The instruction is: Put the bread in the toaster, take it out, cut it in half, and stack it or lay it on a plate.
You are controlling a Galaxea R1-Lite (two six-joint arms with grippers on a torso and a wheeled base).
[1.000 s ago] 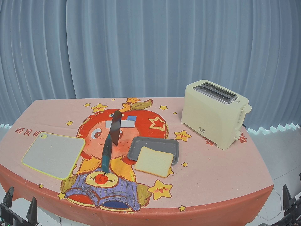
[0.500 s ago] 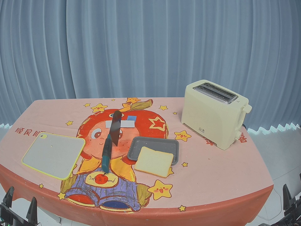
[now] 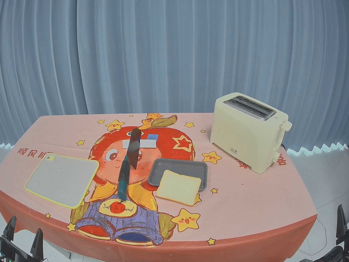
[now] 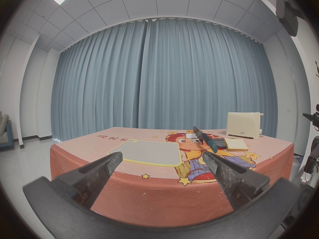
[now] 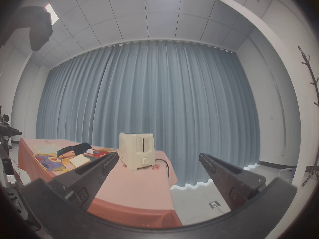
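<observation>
A pale bread slice (image 3: 178, 187) lies at the table's front middle, its far edge resting on the rim of a grey tray (image 3: 176, 164). The cream toaster (image 3: 249, 130) stands at the right, both slots empty. A knife (image 3: 125, 168) with a teal handle lies left of the tray, its dark blade raised. My left gripper (image 3: 24, 225) hangs open just off the table's front left edge. My right gripper (image 5: 158, 158) is open off the front right corner, facing the toaster (image 5: 137, 150); one of its fingers (image 3: 340, 219) shows in the head view.
A grey cutting board (image 3: 61, 179) with a yellow rim lies at the front left. A small white card and blue tag (image 3: 143, 142) lie behind the knife. The toaster's cord hangs off the right side. A blue curtain closes off the back.
The right gripper's finger has shifted a little to the right at the head view's lower right corner. Nothing on the table has moved.
</observation>
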